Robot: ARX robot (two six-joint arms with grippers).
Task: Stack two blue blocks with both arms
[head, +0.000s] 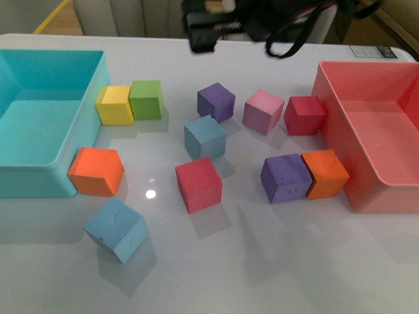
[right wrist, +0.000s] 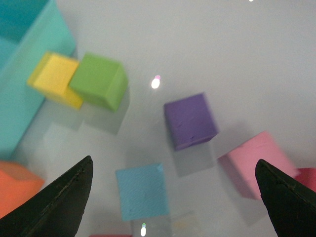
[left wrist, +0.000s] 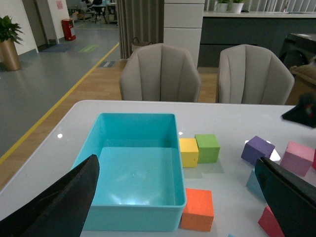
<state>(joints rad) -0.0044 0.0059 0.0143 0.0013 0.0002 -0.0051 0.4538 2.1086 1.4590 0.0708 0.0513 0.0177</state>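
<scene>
Two sky-blue blocks lie apart on the white table: one blue block (head: 205, 136) mid-table and another blue block (head: 116, 229) tilted near the front left. In the right wrist view the middle blue block (right wrist: 142, 191) lies below and between the spread fingers of my open right gripper (right wrist: 174, 160), which holds nothing. That gripper (head: 213, 31) hangs high at the far edge in the front view. My left gripper (left wrist: 177, 160) is open and empty, back from the teal bin (left wrist: 133, 217) on its near side, facing it. The left arm is out of the front view.
A teal bin (head: 39, 180) stands at the left and a pink-red bin (head: 337, 124) at the right. Around the blue blocks lie yellow (head: 115, 104), green (head: 146, 99), purple (head: 216, 101), pink (head: 263, 111), red (head: 198, 184) and orange (head: 97, 171) cubes.
</scene>
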